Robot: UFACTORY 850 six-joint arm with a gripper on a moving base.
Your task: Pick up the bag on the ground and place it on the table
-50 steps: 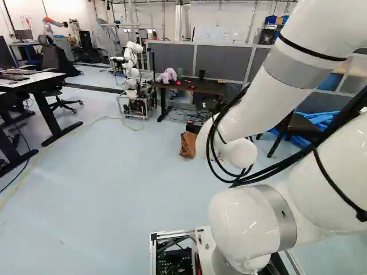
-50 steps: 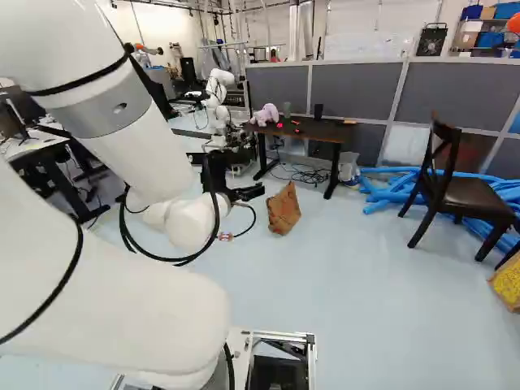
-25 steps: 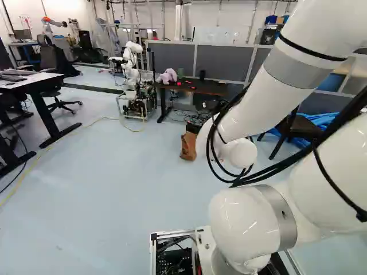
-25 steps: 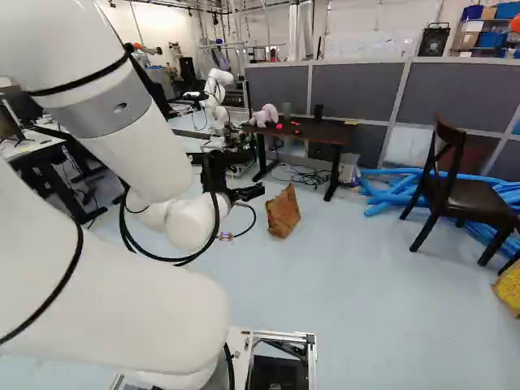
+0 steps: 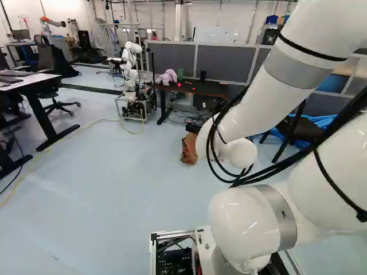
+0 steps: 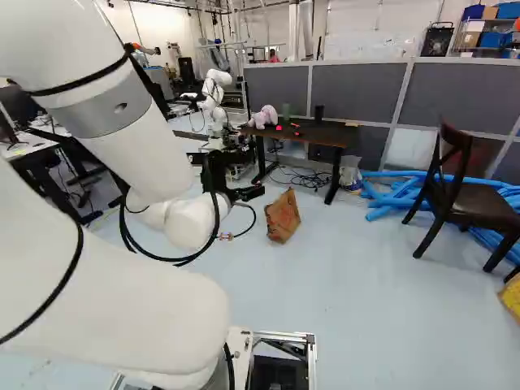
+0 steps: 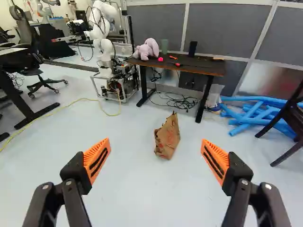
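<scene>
Wrist view shows a plush toy [image 7: 147, 49] and green cup [image 7: 164, 46] on the table [image 7: 211, 69].

The base [image 6: 284, 335] has moved forward, so the whole scene has shifted in both base views. The brown paper bag [image 6: 283, 216] is now nearer to the base, and it appears a little lower in each of these views. In the right base view, the dark wooden chair [image 6: 479, 201] has come closer and slid to the right, and the yellow and brown object [image 6: 512, 297] is now cut more by the right edge. In the left base view, the white-topped desk [image 5: 28, 83] has slid further to the left.
</scene>
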